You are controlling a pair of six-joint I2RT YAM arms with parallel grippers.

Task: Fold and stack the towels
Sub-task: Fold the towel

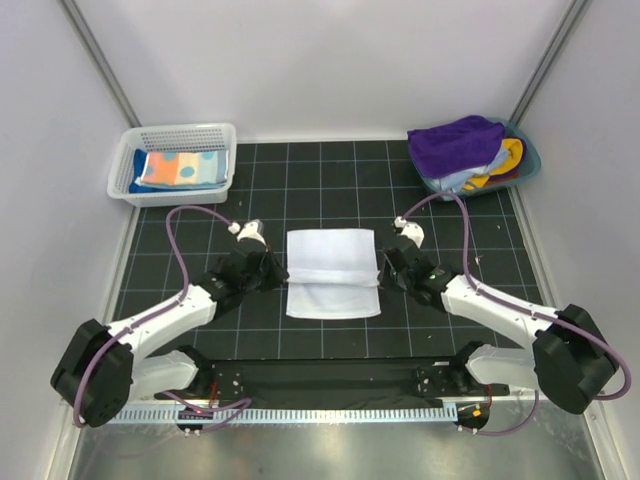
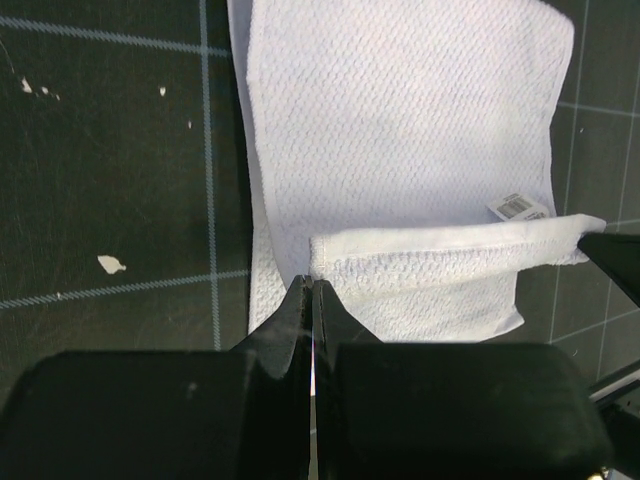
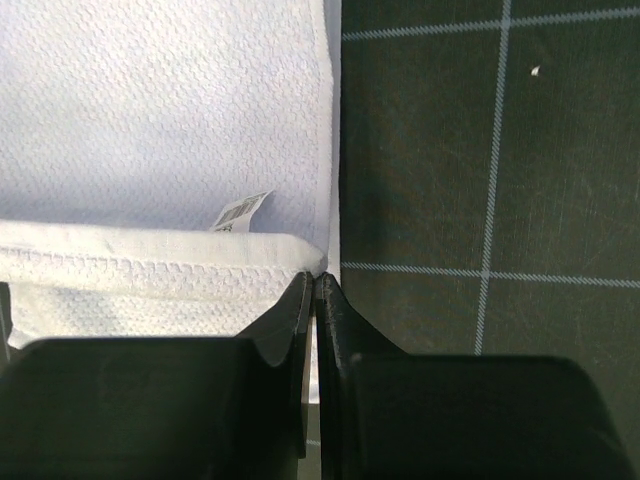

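Note:
A plain white towel (image 1: 332,272) lies on the dark grid mat between my arms, its far edge lifted and carried over the lower layer as a raised fold (image 2: 440,255). My left gripper (image 1: 283,270) is shut on the left corner of that fold (image 2: 310,285). My right gripper (image 1: 381,268) is shut on the right corner (image 3: 313,280). A small white tag (image 3: 240,212) shows just beyond the fold. A folded polka-dot towel (image 1: 180,168) lies in the white mesh basket (image 1: 125,180). A purple towel (image 1: 455,145) tops a heap in the teal tub (image 1: 530,160).
The basket stands at the back left of the mat and the tub at the back right. Grey walls close in on three sides. Purple cables loop beside each arm. White specks (image 2: 110,264) dot the mat left of the towel.

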